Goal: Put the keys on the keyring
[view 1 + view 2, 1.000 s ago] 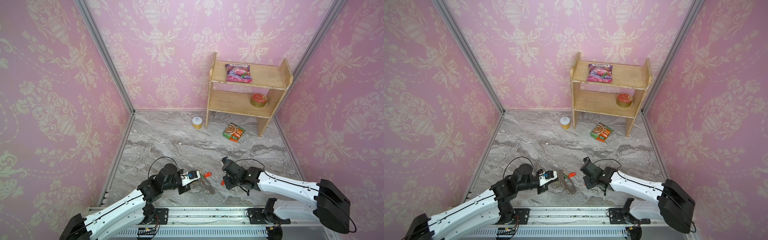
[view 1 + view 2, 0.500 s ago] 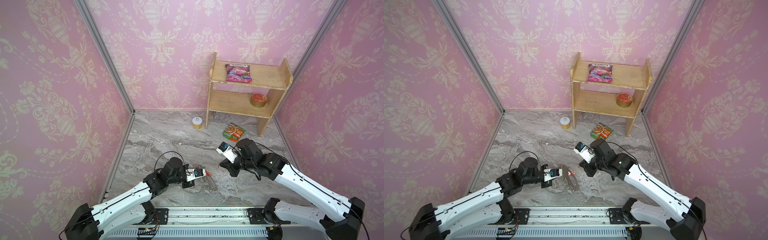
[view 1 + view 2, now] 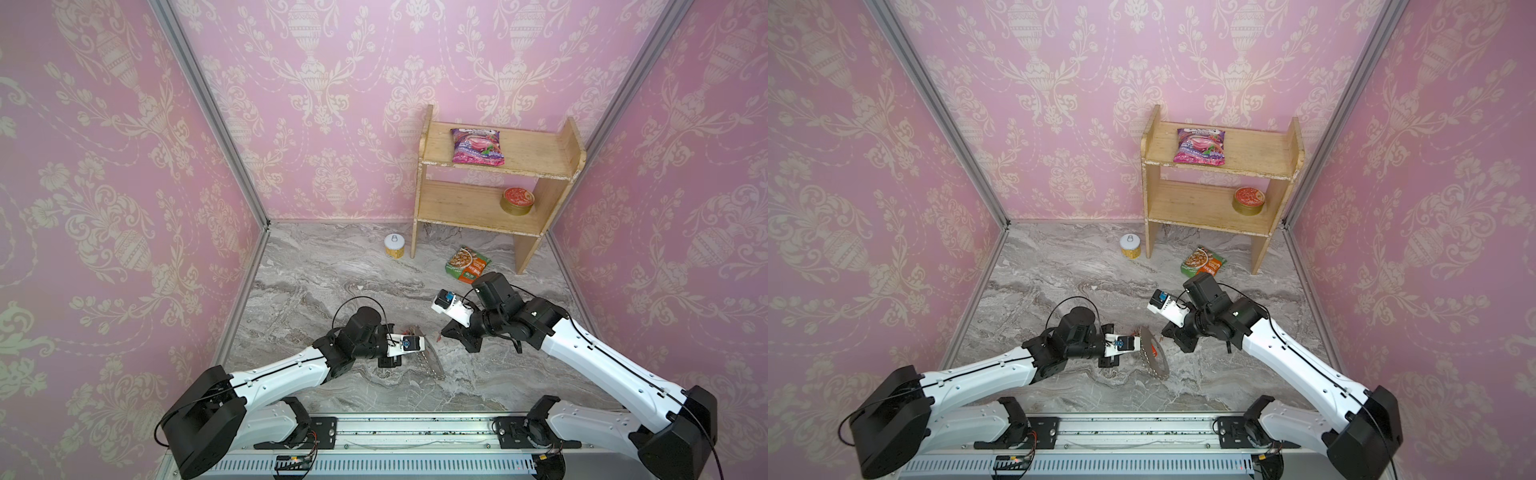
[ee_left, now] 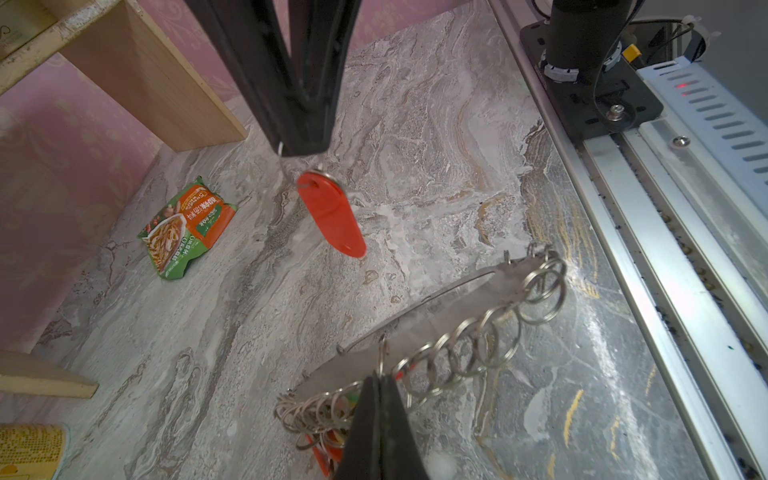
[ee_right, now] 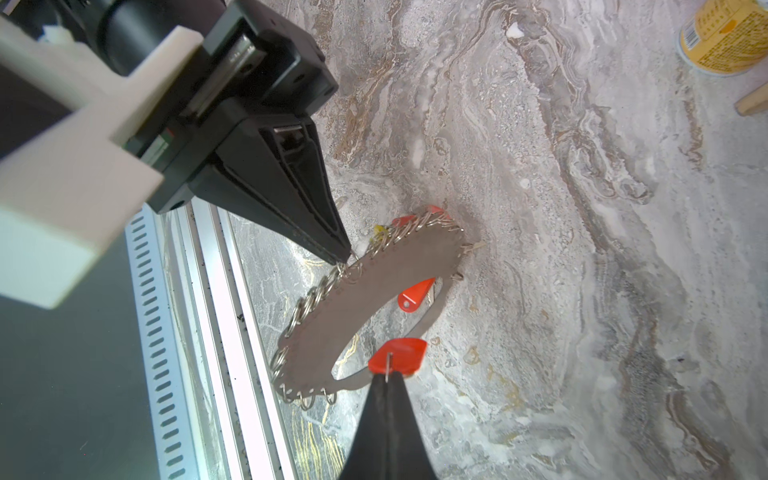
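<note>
The keyring is a grey-brown band (image 5: 374, 299) edged with linked silver rings (image 4: 498, 328), tilted up on edge off the marble floor; it shows in both top views (image 3: 428, 361) (image 3: 1152, 353). My left gripper (image 4: 380, 376) (image 5: 345, 257) is shut on one silver ring at the band's rim. My right gripper (image 5: 387, 374) (image 4: 301, 151) is shut on the thin wire ring of a red-tagged key (image 5: 399, 353) (image 4: 332, 216), which hangs just beside the band's hole. Other keys with red (image 5: 415, 293) and yellow (image 5: 379, 230) tags lie at the band.
At the back right stands a wooden shelf (image 3: 494, 187) with a pink packet (image 3: 477, 145) and a round gold tin (image 3: 517, 200). A small can (image 3: 395, 245) and a noodle packet (image 3: 467, 264) lie on the floor. The metal rail (image 3: 374, 432) runs along the front.
The right arm has risen and swung back from the rail, bringing its gripper over beside the keyring. The left gripper has reached further right, and the band now stands tilted up.
</note>
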Available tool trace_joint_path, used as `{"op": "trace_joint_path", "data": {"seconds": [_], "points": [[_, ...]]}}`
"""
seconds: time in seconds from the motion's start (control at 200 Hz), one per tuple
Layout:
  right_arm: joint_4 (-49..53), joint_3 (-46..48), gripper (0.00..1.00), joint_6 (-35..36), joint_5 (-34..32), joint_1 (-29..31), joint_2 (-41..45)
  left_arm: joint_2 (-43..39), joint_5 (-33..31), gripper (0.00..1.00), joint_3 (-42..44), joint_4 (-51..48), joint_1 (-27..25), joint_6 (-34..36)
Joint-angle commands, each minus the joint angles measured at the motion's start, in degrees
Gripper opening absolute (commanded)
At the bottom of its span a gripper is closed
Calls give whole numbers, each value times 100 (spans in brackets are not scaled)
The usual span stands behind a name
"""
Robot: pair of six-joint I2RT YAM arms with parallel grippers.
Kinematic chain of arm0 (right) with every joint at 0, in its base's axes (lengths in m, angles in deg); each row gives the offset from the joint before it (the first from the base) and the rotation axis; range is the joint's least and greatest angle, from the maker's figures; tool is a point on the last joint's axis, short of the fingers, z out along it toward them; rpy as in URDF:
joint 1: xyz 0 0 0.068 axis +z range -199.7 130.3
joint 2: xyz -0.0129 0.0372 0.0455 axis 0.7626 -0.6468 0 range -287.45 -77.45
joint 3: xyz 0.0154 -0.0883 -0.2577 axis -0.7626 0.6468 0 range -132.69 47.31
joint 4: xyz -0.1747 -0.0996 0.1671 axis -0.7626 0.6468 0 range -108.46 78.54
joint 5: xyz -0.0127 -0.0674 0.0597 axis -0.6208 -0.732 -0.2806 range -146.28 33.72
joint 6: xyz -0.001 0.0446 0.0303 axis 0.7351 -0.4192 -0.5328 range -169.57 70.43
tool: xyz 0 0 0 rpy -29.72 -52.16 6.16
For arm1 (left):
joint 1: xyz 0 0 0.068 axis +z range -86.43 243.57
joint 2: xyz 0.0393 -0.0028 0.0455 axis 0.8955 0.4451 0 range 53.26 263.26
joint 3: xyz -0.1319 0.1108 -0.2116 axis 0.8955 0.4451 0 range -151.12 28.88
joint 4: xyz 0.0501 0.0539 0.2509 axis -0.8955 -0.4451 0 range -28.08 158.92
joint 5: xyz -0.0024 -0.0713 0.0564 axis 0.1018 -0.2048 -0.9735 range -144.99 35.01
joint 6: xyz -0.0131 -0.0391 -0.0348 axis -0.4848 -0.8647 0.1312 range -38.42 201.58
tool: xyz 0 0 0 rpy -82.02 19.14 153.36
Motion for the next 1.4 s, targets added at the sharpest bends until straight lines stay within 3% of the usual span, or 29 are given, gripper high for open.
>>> {"op": "trace_joint_path", "data": {"seconds": [0.0, 0.165, 0.375, 0.816, 1.396], "points": [[-267, 194, 0, 49, 184, -8, 24, 259, 304, 0, -63, 1009, 36, -270], [-497, 472, 0, -113, 4, 9, 77, 638, 456, 0, 39, 1708, 39, -752], [-681, 640, 0, -250, -138, 52, 141, 646, 539, 0, 30, 1730, 36, -976], [-655, 498, 0, -195, 167, 117, -54, 539, 515, 0, 80, 1567, 16, -938], [-918, 612, 0, -49, -408, 273, 83, 489, 614, 0, 56, 1512, 18, -1033]]}}
